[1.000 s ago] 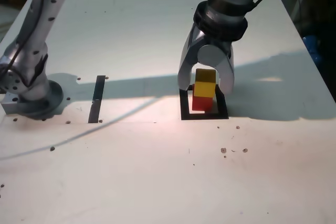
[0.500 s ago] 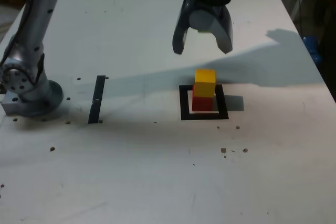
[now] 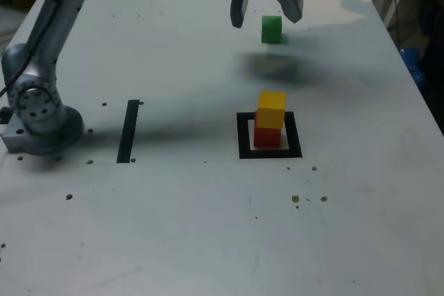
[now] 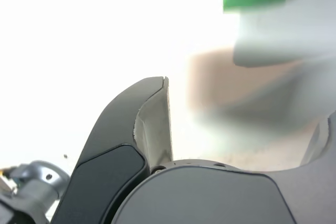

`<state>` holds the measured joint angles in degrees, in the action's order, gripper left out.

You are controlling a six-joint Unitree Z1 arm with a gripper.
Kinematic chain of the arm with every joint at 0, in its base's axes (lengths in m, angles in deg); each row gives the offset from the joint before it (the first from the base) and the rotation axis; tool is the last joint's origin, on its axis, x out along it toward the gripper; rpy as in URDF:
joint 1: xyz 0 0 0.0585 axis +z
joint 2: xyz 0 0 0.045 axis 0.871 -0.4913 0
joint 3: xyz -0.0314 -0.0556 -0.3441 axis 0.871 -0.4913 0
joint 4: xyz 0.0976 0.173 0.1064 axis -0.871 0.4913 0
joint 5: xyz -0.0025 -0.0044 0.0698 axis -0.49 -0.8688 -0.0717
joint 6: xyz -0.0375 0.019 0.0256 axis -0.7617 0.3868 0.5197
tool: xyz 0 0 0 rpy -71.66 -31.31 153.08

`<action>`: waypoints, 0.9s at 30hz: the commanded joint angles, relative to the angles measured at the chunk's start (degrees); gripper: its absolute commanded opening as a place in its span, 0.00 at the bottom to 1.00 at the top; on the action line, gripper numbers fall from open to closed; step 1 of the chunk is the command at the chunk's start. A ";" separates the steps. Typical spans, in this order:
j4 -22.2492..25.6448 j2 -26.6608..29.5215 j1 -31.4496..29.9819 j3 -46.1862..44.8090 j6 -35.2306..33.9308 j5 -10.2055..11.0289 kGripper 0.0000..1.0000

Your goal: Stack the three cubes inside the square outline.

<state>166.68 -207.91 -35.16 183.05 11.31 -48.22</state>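
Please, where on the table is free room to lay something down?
In the exterior view, the table looks free before the black square, and between it and the black strip. Crowded: around the stacked cubes, and near the green cube.

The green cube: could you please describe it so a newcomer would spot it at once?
On the white table, look past the black square outline toward the far edge in the exterior view. The green cube sits there alone, directly on the surface, unlike the yellow cube stacked on the red one.

Matt blk claw [image 4: 247,150], metal arm base [image 3: 45,126] (shiny)
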 commanded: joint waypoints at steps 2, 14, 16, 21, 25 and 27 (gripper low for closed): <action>0.36 -2.50 1.73 2.69 1.55 0.08 0.98; 1.49 -11.87 5.36 11.30 4.18 0.00 0.89; 1.77 -12.78 5.51 12.05 4.12 0.08 0.82; 1.79 -13.47 5.24 12.82 3.61 1.11 0.52; 1.63 -13.52 4.80 13.00 3.48 1.79 0.34; 1.59 -13.60 4.62 12.99 3.48 1.95 0.31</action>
<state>168.23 -221.38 -30.40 195.86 14.86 -46.39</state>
